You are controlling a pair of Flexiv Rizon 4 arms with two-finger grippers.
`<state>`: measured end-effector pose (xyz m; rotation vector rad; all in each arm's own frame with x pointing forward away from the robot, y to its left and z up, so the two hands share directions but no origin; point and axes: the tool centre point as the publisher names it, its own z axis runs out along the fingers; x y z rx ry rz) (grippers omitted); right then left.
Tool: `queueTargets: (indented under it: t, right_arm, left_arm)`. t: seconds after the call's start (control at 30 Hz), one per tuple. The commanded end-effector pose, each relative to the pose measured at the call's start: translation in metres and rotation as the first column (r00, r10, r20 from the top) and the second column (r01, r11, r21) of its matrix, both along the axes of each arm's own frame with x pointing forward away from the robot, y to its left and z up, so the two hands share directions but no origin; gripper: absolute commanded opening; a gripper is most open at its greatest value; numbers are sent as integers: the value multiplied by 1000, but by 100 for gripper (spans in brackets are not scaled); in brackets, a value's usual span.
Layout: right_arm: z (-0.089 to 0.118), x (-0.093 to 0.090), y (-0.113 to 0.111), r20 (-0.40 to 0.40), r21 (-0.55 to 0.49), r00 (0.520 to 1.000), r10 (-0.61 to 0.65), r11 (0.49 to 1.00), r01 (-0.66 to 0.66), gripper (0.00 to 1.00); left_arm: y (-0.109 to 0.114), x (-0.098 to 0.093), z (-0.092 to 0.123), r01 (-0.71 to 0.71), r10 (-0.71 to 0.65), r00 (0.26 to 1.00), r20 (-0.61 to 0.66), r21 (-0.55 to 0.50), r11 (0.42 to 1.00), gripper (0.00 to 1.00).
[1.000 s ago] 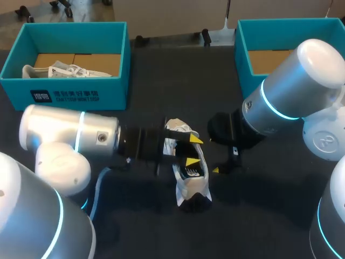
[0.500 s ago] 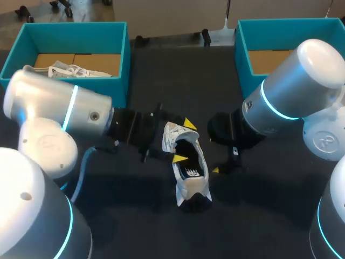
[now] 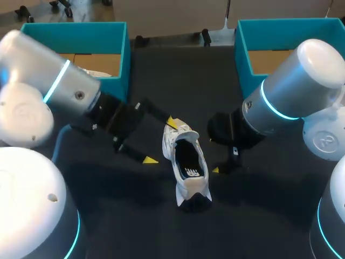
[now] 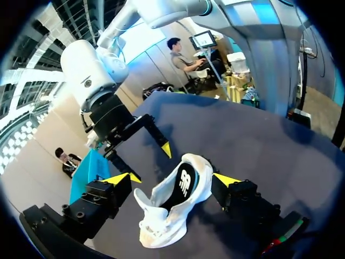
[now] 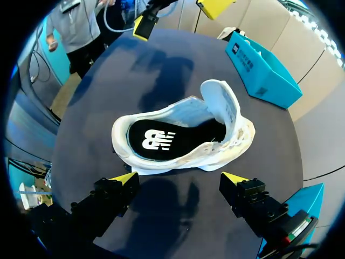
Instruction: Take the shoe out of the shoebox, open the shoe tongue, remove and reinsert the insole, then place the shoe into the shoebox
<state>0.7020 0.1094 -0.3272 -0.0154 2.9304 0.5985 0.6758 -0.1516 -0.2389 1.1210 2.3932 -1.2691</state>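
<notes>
Now left hand (image 3: 160, 140) and right hand (image 5: 180, 178) hanging released, white mesh sneaker (image 3: 190, 185) just ahead; worth pinching black insole (image 5: 153, 139) at heel edge, lifting slowly.

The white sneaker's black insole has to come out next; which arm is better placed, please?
Probably right: the right pincer, open, faces straight into the white sneaker, black insole exposed; the left pincer sits beside the tongue.
</notes>
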Motion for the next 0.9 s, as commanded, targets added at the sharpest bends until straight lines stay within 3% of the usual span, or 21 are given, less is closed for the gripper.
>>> queueTargets:
  t: [0.03, 0.73, 0.9]
  right_arm:
    - [-1, -1, 0, 1, 3, 1000, 2, 1000, -2, 100]
    - [-1, -1, 0, 1, 3, 1000, 2, 1000, -2, 100]
    - [9, 4, -18, 32, 30, 999, -15, 999, 14, 100]
  left_arm:
    - [4, 1, 6, 36, -36, 999, -21, 45, 998, 100]
    - [4, 1, 6, 36, -36, 999, -21, 45, 998, 100]
    - [4, 1, 6, 36, -36, 999, -21, 45, 998, 100]
